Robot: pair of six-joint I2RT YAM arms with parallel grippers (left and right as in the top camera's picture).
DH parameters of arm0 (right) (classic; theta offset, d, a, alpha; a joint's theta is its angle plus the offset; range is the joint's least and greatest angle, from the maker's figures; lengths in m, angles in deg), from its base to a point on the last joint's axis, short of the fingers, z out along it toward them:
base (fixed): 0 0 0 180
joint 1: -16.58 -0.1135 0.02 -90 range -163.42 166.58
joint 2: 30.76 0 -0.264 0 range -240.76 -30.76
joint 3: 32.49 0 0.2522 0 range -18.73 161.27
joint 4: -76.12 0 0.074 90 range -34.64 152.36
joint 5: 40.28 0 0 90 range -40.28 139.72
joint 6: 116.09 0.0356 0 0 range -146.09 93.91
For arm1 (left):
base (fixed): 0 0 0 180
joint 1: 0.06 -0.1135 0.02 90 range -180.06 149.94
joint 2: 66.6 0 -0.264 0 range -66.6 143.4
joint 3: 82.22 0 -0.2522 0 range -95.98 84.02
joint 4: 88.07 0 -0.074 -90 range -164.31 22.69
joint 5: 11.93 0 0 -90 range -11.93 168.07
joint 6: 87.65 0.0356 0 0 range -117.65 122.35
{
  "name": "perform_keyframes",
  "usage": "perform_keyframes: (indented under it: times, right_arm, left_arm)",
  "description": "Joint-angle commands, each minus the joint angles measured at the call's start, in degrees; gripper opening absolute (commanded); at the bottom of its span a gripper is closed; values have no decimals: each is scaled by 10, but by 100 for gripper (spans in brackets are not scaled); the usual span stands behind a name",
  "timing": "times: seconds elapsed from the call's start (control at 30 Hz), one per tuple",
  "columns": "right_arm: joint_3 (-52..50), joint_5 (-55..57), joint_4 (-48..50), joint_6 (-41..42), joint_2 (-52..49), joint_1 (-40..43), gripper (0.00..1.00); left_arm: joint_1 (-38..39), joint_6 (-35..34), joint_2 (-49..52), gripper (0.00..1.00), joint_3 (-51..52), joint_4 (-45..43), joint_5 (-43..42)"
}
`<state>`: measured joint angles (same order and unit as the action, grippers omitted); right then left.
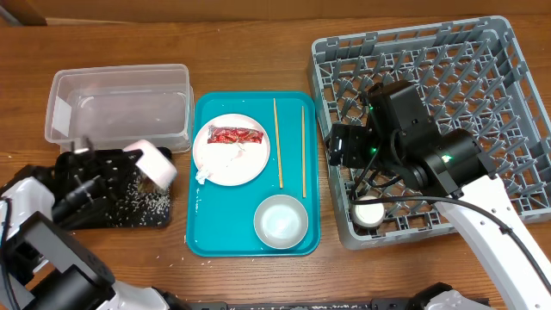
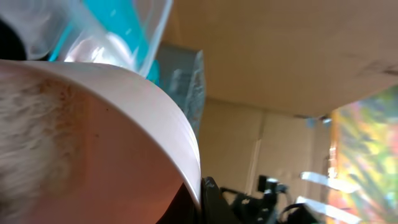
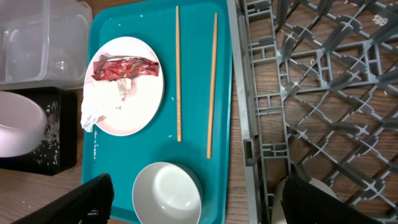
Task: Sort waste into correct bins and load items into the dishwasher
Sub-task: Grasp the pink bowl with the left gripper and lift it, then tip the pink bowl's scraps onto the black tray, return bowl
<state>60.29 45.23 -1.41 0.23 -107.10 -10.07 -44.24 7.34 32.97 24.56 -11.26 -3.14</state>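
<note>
My left gripper [image 1: 136, 158] is shut on the rim of a small pale bowl [image 1: 157, 164] and holds it tilted over the black tray [image 1: 86, 211], where loose rice grains [image 1: 142, 204] lie. The bowl fills the lower left of the left wrist view [image 2: 93, 137]. The white plate [image 1: 231, 159] on the teal tray carries the red wrapper [image 1: 234, 135] and the white tissue [image 1: 213, 165]. Two chopsticks [image 1: 276, 142] and a second bowl [image 1: 281, 220] lie beside it. My right gripper [image 3: 199, 208] is open and empty above the grey rack. A white cup [image 1: 370, 211] stands in the grey rack [image 1: 448, 77]. A brown scrap shows at the tilted bowl's mouth.
The clear tub [image 1: 120, 103] stands behind the black tray at the far left. The teal tray [image 1: 207, 232] lies between the bins and the rack. My right arm reaches over the rack's left side. Bare wooden table runs along the front edge.
</note>
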Motion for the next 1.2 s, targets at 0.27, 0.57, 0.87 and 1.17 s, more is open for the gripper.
perform_keyframes:
  times: [0.27,0.57,0.87,1.17]
  right_arm:
    - [9,-3,3,-4,5,-2,89]
    - [9,-3,5,-4,5,-2,89]
    - [9,-3,8,-4,5,-2,91]
    - [9,-3,9,-4,5,-2,94]
  left_arm:
    - [-50,25,1,4,-5,-10,-95]
    - [-17,190,-5,4,-7,166,79]
    - [199,-36,-170,4,-8,120,383]
    - [636,-416,-249,5,21,63,805]
